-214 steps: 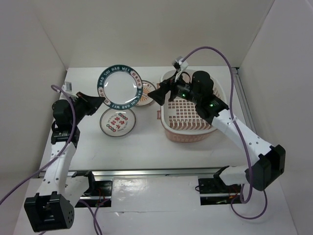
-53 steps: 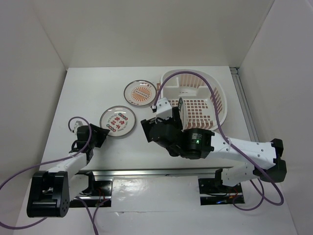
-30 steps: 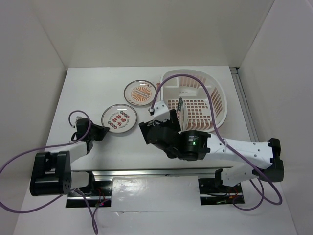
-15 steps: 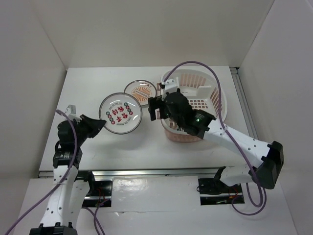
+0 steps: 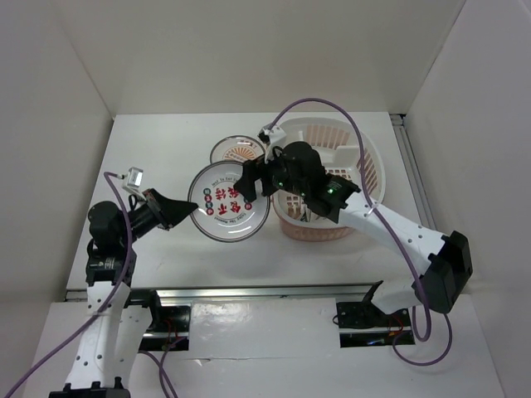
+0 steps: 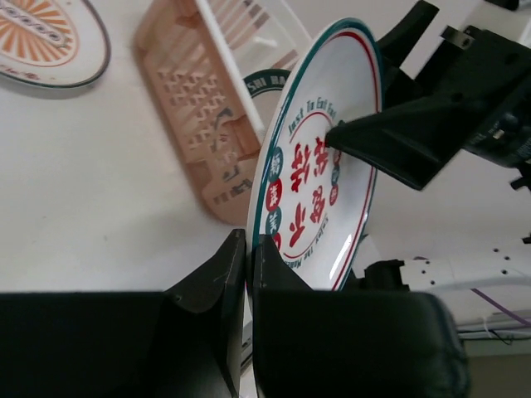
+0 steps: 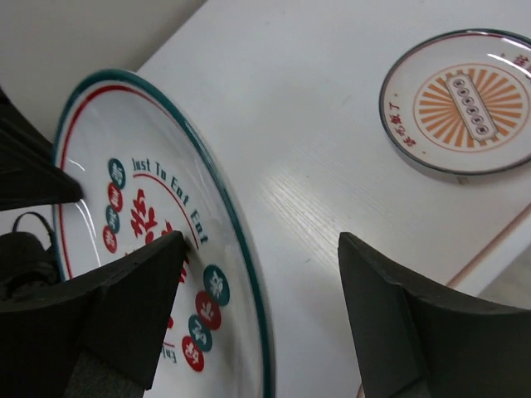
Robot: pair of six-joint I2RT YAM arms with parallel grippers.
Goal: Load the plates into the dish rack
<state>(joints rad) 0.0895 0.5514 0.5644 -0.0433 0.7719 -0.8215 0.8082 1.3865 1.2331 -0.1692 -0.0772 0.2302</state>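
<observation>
From above, I see my left end effector holding the red-letter plate up, just in front of the right end effector, with the dish rack behind that one. Left wrist: it pinches the rim tight. Right wrist: my fingers are wide apart around the rim.

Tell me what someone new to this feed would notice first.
The white plate with red characters hangs off the table between both arms: the left gripper pinches its rim, the right gripper straddles the opposite edge, open. Behind, the orange sunburst plate lies beside the pink dish rack.
</observation>
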